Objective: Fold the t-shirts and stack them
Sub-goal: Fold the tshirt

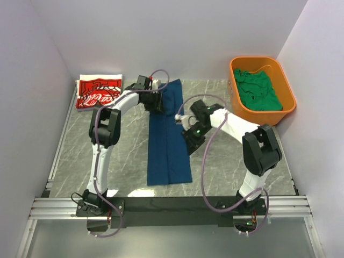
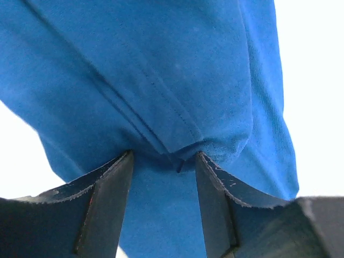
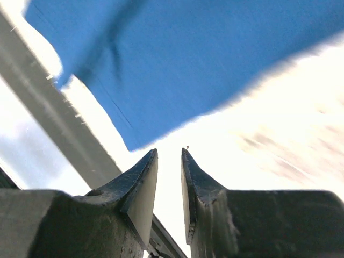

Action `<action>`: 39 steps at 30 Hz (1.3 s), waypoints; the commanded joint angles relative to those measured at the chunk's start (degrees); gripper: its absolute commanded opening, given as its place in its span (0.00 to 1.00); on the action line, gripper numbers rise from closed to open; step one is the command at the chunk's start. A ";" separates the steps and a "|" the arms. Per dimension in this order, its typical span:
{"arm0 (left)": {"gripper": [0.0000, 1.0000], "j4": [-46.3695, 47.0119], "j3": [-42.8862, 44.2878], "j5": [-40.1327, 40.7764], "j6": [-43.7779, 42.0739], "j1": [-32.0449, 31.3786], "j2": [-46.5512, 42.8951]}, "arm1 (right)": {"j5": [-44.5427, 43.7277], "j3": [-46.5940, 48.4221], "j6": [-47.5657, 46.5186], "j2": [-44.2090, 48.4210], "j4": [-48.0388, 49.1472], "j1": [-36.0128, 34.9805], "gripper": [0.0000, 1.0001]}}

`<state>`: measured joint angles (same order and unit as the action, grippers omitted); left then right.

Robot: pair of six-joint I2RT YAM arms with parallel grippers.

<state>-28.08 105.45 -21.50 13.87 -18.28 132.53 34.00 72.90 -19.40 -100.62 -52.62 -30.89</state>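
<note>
The navy blue t-shirt (image 1: pixel 169 145) lies as a long narrow strip down the middle of the table. My left gripper (image 1: pixel 158 104) is at its far end, and in the left wrist view the gripper (image 2: pixel 163 158) is part open at a puckered fold of the blue cloth (image 2: pixel 161 80). My right gripper (image 1: pixel 189 143) hovers at the strip's right edge. In the right wrist view the gripper (image 3: pixel 169 153) has its jaws a little apart and empty, with the navy cloth (image 3: pixel 188 59) beyond them. The red t-shirt (image 1: pixel 99 91) lies folded at the back left. The green t-shirt (image 1: pixel 260 90) is bunched in the tub.
The orange plastic tub (image 1: pixel 286 88) stands at the back right against the wall. White walls close in the table on three sides. A metal rail (image 1: pixel 172 207) runs along the near edge, and a table rail (image 3: pixel 59 123) shows in the right wrist view.
</note>
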 commanded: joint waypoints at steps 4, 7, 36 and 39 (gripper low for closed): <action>0.55 -2.77 18.55 4.09 2.03 3.16 13.27 | -2.70 5.75 -1.08 -2.30 -3.89 6.20 0.31; 0.56 -0.94 22.16 2.78 3.18 4.39 15.21 | -3.50 7.16 -1.26 -2.57 -4.51 6.81 0.31; 0.81 -16.91 -64.74 -27.10 -77.90 19.78 -83.01 | -25.03 -19.63 -12.77 17.22 31.43 -26.23 0.36; 0.82 -18.67 -70.63 -29.39 -83.46 19.69 -87.16 | -25.03 -20.96 -14.34 15.64 35.03 -26.85 0.40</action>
<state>-40.29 37.93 -47.05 -54.63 1.30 48.75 12.47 52.36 -30.28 -84.79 -26.48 -57.28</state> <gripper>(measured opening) 0.813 0.391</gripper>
